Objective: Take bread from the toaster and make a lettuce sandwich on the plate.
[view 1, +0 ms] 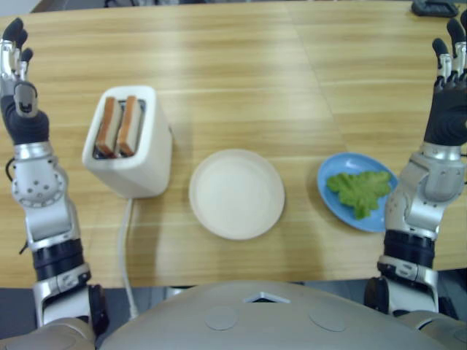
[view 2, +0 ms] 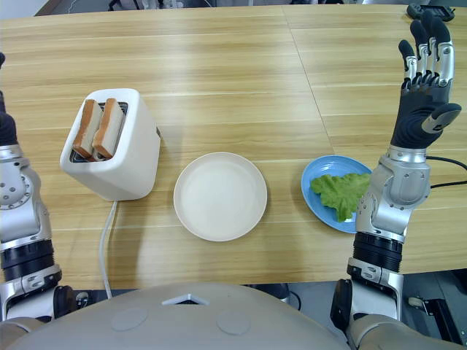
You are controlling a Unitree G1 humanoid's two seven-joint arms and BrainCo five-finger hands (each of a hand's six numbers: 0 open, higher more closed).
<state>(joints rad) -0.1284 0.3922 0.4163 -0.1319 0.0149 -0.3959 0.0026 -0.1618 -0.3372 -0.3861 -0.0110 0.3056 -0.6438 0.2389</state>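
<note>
A white toaster (view 1: 131, 157) stands on the wooden table at the left, with two bread slices (view 1: 119, 125) upright in its slots. An empty cream plate (view 1: 237, 194) lies in the middle. To its right, a blue plate (view 1: 344, 172) holds a green lettuce leaf (view 1: 359, 188). My left hand (view 1: 20, 95) is raised at the far left, left of the toaster, fingers extended and holding nothing. My right hand (view 2: 425, 80) is raised at the far right, beyond the blue plate, open and empty as well.
The toaster's white cord (view 1: 125, 248) runs from its base to the table's near edge. A dark object (view 1: 435, 8) lies at the far right corner. Bare wood stretches across the back of the table.
</note>
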